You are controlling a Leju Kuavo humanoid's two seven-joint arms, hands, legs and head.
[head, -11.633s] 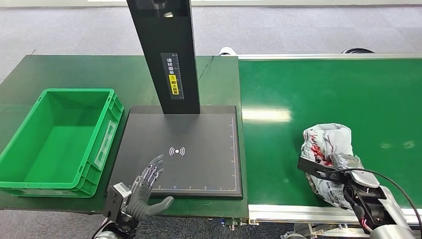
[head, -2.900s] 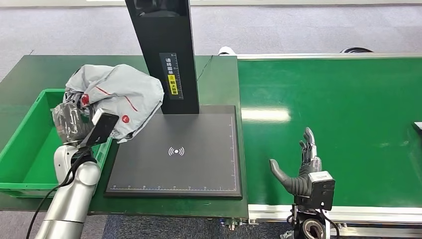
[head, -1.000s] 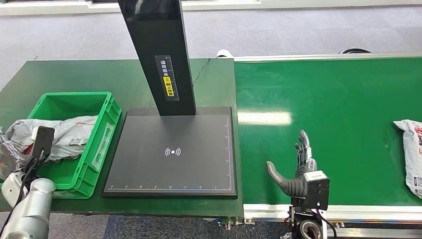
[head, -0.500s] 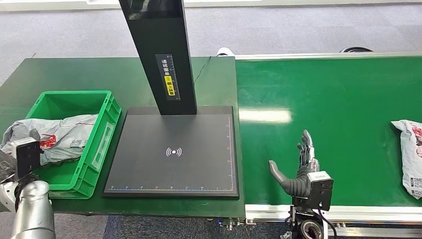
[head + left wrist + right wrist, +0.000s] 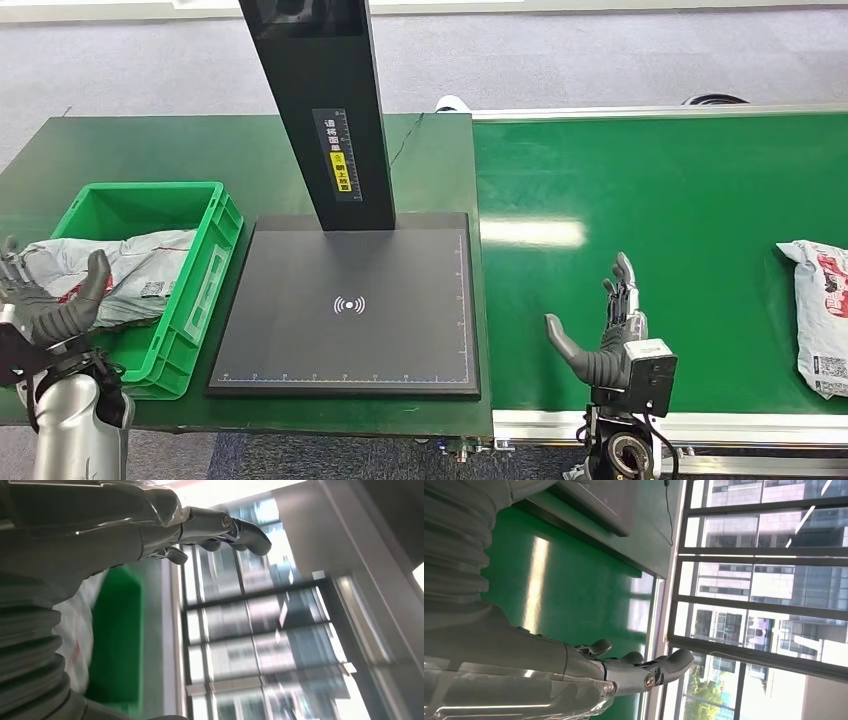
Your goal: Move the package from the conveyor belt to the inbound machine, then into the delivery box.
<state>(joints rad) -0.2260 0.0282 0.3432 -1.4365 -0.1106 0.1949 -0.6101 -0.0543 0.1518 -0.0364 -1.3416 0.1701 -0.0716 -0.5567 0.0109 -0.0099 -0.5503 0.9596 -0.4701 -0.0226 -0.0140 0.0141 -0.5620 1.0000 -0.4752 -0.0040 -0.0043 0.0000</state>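
On the conveyor belt (image 5: pixel 660 190) a second package (image 5: pixel 822 312) is seen at the far right edge, not yet picked up, while the scanner plate (image 5: pixel 350 305) is left bare. One package (image 5: pixel 118 272) is shown lying inside the green box (image 5: pixel 215 250) on the bench (image 5: pixel 150 140), so one full cycle is judged complete. The left hand (image 5: pixel 45 305), just beside that box, and the right hand (image 5: pixel 605 335), over the belt's near edge, are both shown with fingers spread wide and nothing held.

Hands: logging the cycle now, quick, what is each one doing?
Left hand: open, holding nothing, beside the green crate.
Right hand: open, holding nothing, over the conveyor belt.
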